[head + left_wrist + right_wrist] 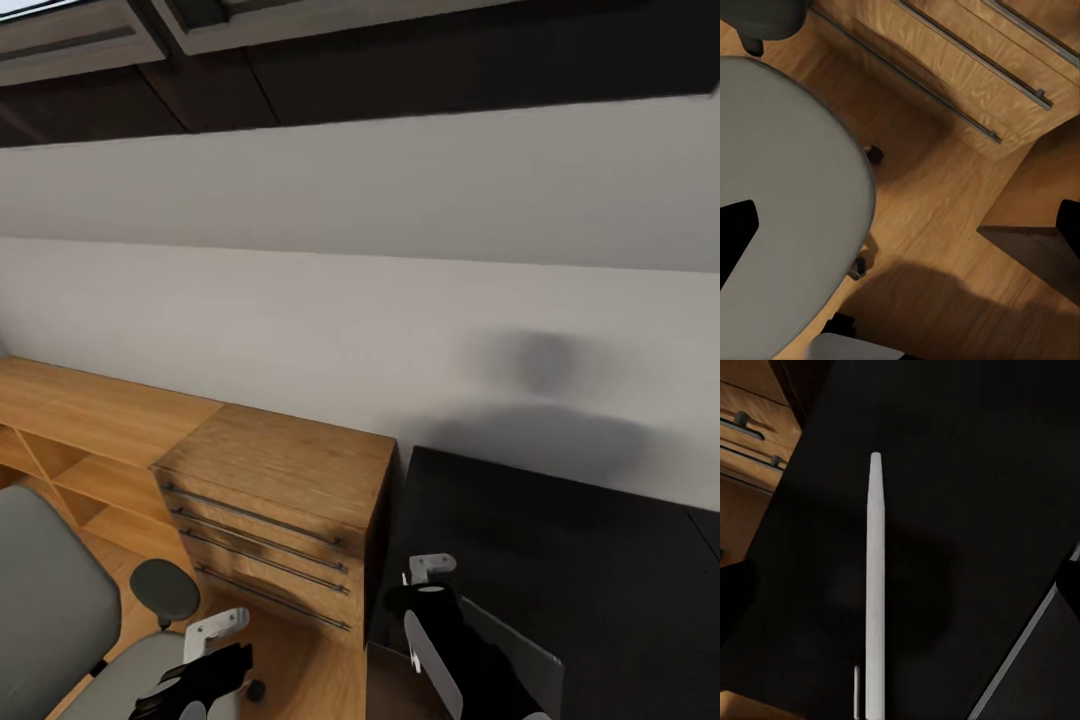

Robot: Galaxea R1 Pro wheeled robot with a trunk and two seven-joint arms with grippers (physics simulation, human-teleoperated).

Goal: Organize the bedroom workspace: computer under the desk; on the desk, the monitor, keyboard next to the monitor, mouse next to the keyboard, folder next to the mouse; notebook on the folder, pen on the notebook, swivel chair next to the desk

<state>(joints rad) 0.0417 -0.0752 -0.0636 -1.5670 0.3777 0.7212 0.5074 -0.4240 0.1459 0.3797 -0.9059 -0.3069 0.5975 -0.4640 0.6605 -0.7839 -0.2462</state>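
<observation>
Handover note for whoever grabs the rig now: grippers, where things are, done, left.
Right gripper: over the desk, open, its fingers on either side of the pen.
Left gripper: over the swivel chair; nothing seen in it, open or shut unclear.
Wooden drawer cabinet stands between chair and desk.
Done: pen brought over the desk.
Left: set the pen on the notebook; check the other items; push the chair beside the desk.

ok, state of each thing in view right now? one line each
pen: over the black desk top, lengthwise between the right gripper's fingers; not gripped
desk: black top, a notebook lying on it
swivel chair: upright on the wood floor, seat bare where visible, beside the wood cabinet
wood cabinet: drawers all shut
left gripper: over the chair seat, open, holding nothing
right gripper: over the desk's near edge
</observation>
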